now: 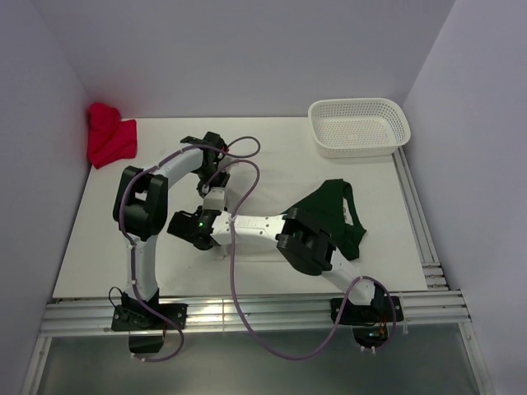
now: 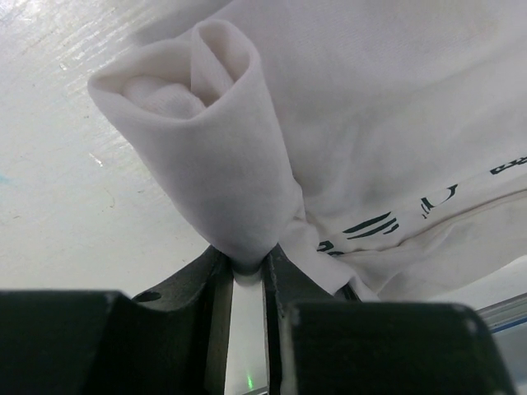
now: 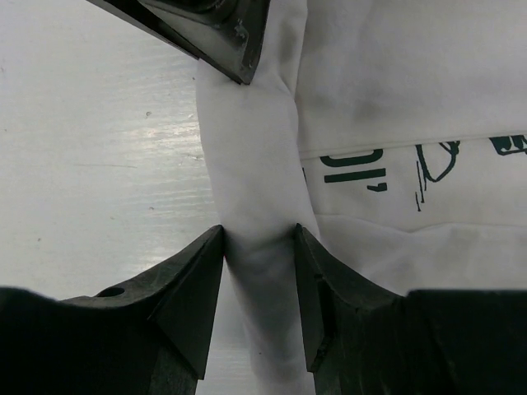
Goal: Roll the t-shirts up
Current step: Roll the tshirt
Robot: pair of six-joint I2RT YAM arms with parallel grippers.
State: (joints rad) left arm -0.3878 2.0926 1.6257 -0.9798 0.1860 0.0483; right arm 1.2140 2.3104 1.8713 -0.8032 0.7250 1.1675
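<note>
The off-white t-shirt [image 2: 387, 107] lies on the white table with dark lettering [image 3: 356, 164] showing. One of its edges is wound into a roll [image 2: 206, 123]. My left gripper [image 2: 247, 262] is shut on one end of that roll, the cloth pinched between its fingers. My right gripper [image 3: 259, 239] is partly open around the same roll [image 3: 251, 156] further along, near the left gripper's finger [image 3: 216, 33]. In the top view both grippers, left [image 1: 211, 188] and right [image 1: 210, 207], meet at the table's middle and hide part of this shirt. The dark green t-shirt [image 1: 331, 212] lies crumpled to the right, partly under the right arm.
A white perforated basket [image 1: 359, 126] stands at the back right corner. A red cloth [image 1: 109, 136] is bunched at the back left against the wall. Metal rails [image 1: 247, 313] run along the table's near edge and right side.
</note>
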